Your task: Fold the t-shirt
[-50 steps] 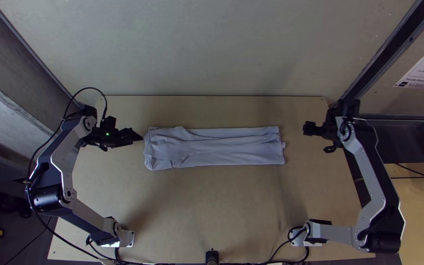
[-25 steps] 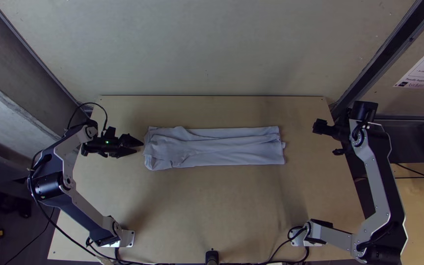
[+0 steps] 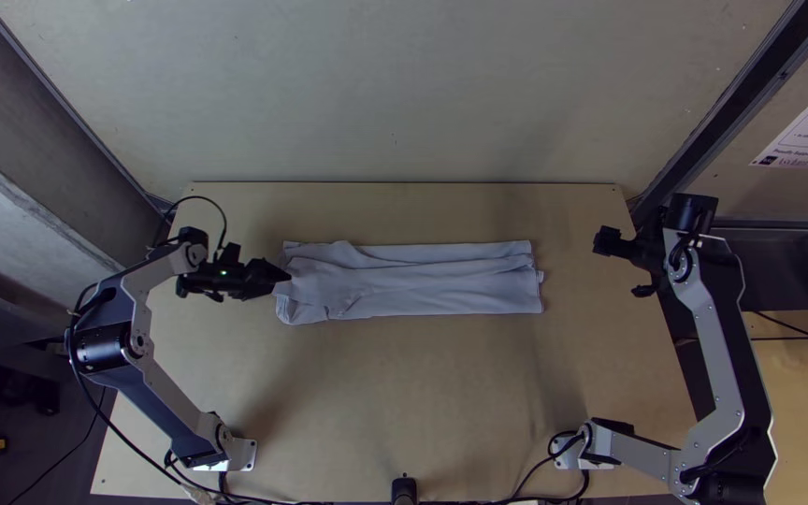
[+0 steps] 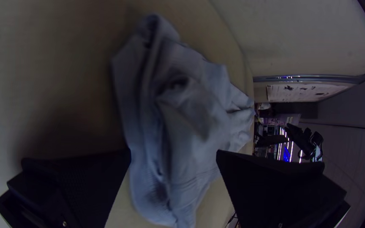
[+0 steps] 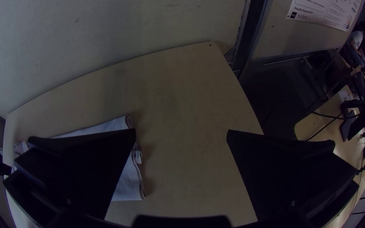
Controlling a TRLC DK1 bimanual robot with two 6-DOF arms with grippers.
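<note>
The light grey-blue t-shirt [image 3: 423, 279] lies as a long, narrow folded strip across the middle of the table, its left end somewhat rumpled. At that left end is my left gripper [image 3: 287, 276]. My right gripper [image 3: 598, 243] stands off to the right, apart from the cloth. In the left wrist view the shirt's bunched folds [image 4: 191, 109] lie between and beyond the spread fingers of the left gripper [image 4: 173, 154]. The right wrist view has the right gripper [image 5: 181, 133] open with bare table between its fingers, and the shirt's layered end [image 5: 127, 185] partly behind one finger.
The wooden table [image 3: 404, 393] has bare wood in front of the shirt and behind it. A pale wall [image 3: 395, 93] rises past the far edge. A black post [image 3: 404, 488] stands at the near edge, with cables beside it.
My left gripper has opened and, after drawing back slightly, moved right to the shirt's left end. My right gripper has moved a little to the right. The shirt looks unchanged.
</note>
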